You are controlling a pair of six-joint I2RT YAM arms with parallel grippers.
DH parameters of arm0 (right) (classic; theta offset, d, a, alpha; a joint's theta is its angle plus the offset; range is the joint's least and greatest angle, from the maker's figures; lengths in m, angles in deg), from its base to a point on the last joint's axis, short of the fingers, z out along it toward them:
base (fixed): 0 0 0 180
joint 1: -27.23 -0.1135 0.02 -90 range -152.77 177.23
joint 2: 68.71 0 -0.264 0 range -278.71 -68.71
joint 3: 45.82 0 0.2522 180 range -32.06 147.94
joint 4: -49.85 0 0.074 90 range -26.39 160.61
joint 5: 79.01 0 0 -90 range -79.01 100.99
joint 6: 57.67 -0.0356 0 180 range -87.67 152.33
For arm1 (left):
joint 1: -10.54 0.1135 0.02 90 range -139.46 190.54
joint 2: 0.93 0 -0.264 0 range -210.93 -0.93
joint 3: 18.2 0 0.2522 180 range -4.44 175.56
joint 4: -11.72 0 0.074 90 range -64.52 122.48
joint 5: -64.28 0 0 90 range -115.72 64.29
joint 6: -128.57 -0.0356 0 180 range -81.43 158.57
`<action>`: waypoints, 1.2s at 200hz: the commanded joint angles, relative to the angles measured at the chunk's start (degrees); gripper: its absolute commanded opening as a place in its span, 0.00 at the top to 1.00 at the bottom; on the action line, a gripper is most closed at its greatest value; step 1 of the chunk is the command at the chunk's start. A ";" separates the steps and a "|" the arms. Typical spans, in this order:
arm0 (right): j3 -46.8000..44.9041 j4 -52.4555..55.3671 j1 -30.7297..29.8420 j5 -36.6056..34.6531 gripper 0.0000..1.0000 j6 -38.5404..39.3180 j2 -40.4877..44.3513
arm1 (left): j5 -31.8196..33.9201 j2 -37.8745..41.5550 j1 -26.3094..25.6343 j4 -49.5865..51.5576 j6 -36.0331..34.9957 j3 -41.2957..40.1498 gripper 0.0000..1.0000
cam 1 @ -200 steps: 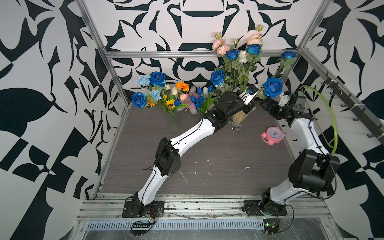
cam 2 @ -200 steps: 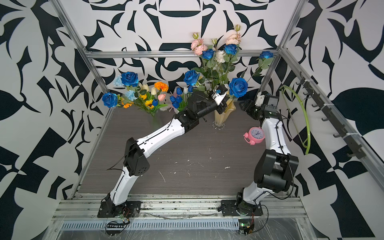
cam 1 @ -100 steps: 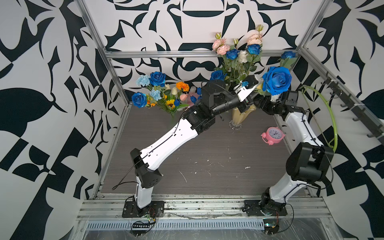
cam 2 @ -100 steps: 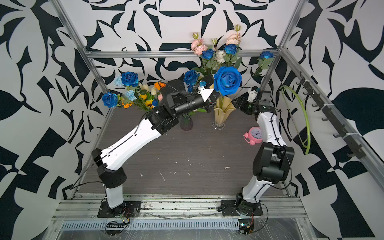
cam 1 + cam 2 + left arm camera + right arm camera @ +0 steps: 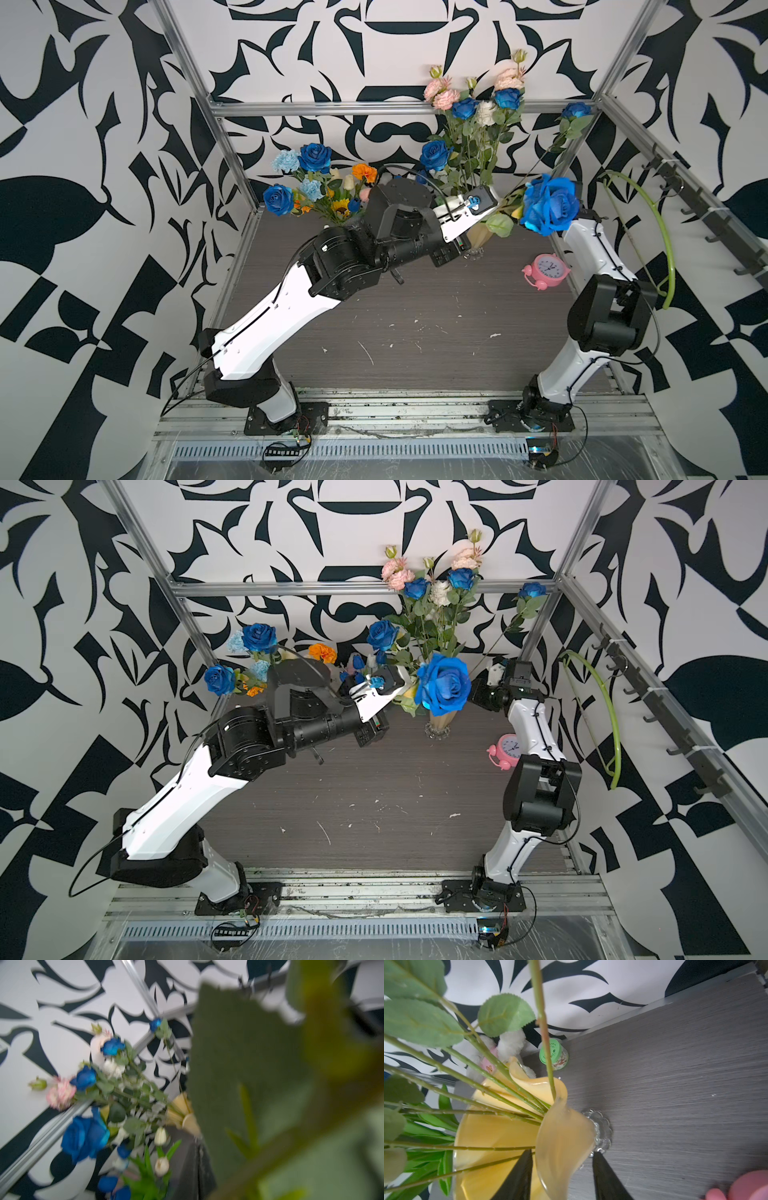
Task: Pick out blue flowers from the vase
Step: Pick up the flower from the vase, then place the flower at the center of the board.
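Two deep-blue roses (image 5: 316,157) and pale-blue carnations (image 5: 286,161) stand bunched well left of the yellow vase (image 5: 478,243). Smaller blue roses (image 5: 465,109) rise on long leafy stems from that vase. High up and toward the front the left pincer (image 5: 494,200) is clenched on the stem of a large blue rose (image 5: 548,205), whose full, layered bloom hangs right of the vase. The right pincer (image 5: 561,1153) straddles the vase's wavy lip; whether it pinches it I cannot tell.

Bright even light, left wrist view blurred
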 commanded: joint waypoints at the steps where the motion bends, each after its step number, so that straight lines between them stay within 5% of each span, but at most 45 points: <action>1: 3.44 2.73 -1.16 -2.07 0.59 2.51 1.61 | 14.83 -3.00 -0.11 15.29 0.11 -0.96 1.00; 35: 5.17 5.15 -1.96 -3.59 0.64 4.20 0.72 | 22.90 -5.82 0.17 16.74 -0.67 -10.17 1.00; 106: 13.53 13.56 -3.75 -8.19 0.68 8.06 -4.85 | 21.16 -21.03 4.08 4.66 -3.16 -24.96 1.00; 151: 16.39 16.10 -3.98 -10.73 0.72 10.28 -7.62 | 19.20 -28.83 4.80 -3.43 -3.55 -24.72 1.00; 209: 17.79 17.39 -4.39 -12.18 0.98 11.25 -8.56 | 19.15 -36.44 4.89 -6.75 -1.64 -23.31 1.00; 240: 16.38 17.31 -4.42 -13.00 1.00 11.67 -7.87 | 17.53 -37.95 5.11 -7.38 -0.28 -22.41 0.85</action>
